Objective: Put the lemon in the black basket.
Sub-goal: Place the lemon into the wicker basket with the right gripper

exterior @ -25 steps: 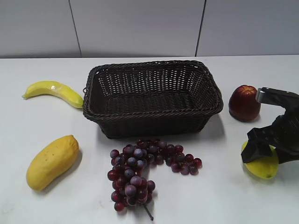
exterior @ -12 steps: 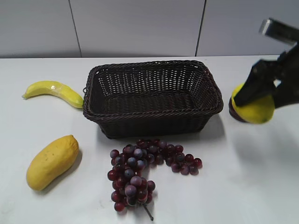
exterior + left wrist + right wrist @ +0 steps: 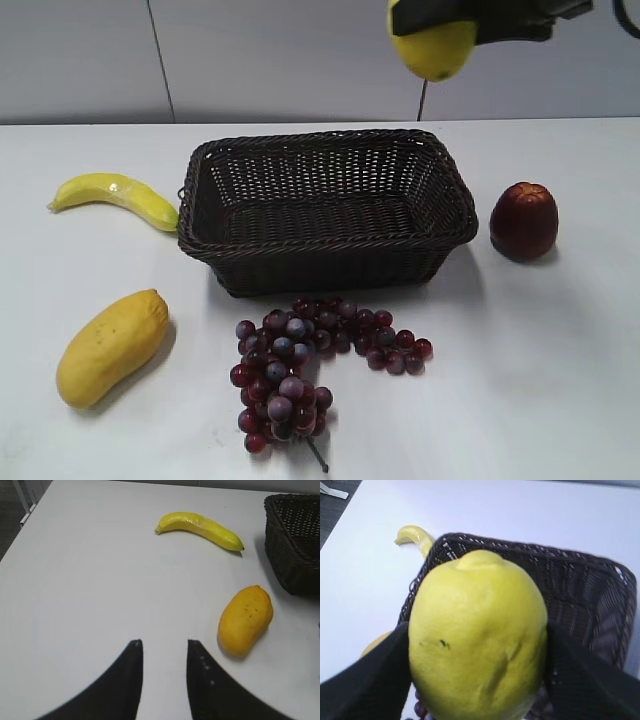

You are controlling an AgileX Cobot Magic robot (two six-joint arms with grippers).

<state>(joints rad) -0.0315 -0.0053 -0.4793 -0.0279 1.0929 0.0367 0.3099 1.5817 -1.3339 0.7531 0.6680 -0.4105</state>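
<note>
White tabletop runs back to a pale panelled wall, and high against that wall the lemon [image 3: 432, 47] hangs clear of the surface, clamped in the right gripper [image 3: 440, 20] at the top edge of the exterior view. The right wrist view shows the same lemon [image 3: 477, 637] filling the frame, a dark finger [image 3: 367, 680] pressed to each side of it. Below it in that view lies the black basket [image 3: 585, 595], its woven floor bare where it can be seen. In the exterior view the lemon sits above and behind the far rim of the black basket [image 3: 327, 142], toward the right half, with open air between fruit and wicker. A dark red apple [image 3: 523, 220] stands just right of the basket, apart from it. A bunch of purple grapes [image 3: 305, 365] sprawls near the basket's near wall. To the left, a banana [image 3: 115, 196] lies near the basket's left end, its tip close to the rim, and a mango [image 3: 111, 345] rests further forward, well apart from the grapes. The left gripper [image 3: 162, 652] hangs over bare table with its jaws a narrow way apart and nothing between them; the mango [image 3: 246, 620] lies to its right and the banana [image 3: 200, 529] beyond.
</note>
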